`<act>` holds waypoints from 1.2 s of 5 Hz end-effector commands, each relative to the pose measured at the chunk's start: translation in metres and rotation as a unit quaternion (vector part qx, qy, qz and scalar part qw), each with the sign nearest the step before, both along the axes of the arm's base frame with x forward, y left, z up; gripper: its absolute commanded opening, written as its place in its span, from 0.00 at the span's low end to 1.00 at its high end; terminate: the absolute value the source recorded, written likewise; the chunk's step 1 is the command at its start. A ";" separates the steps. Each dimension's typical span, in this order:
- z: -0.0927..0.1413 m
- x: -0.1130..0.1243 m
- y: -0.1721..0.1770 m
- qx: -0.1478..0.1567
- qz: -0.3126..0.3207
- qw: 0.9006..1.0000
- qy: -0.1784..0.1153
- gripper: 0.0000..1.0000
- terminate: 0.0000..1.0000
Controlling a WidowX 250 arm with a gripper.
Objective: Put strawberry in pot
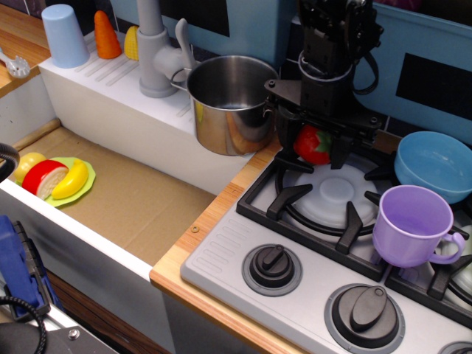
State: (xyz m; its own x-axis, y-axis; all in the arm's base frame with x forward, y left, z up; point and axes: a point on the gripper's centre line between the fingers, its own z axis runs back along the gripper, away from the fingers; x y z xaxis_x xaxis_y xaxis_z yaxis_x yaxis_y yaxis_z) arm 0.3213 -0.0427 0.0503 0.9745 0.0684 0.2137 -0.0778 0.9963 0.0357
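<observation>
My pincer (313, 144) is clamped around the strawberry (313, 145), just right of centre, at the stove's back edge. Grasp made, I judge; next: lift and carry left over the pot (230, 103).

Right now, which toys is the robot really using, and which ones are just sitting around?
Using: strawberry, pot, gripper around the strawberry.

Sitting around: purple mug, blue bowl, carrot, light blue cup, green plate of toy fruit.
</observation>
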 end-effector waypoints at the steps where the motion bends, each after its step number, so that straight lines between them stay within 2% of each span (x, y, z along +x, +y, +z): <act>1: 0.042 -0.005 -0.016 0.030 0.034 0.999 -0.004 0.00 0.00; 2: 0.059 -0.010 0.002 0.066 0.034 0.997 -0.007 0.00 0.00; 3: 0.072 -0.002 0.031 0.076 0.011 0.997 0.004 0.00 0.00; 4: 0.084 0.010 0.053 0.095 -0.018 0.995 0.001 0.00 0.00; 5: 0.087 0.025 0.074 0.098 -0.045 0.994 -0.004 0.00 0.00; 6: 0.079 0.032 0.089 0.095 -0.055 0.994 -0.006 0.00 0.00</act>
State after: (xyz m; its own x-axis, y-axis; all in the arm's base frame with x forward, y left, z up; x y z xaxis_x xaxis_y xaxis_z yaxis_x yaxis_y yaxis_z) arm 0.3516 0.0499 0.1111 0.9793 -0.1223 0.1613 0.0891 0.9760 0.1985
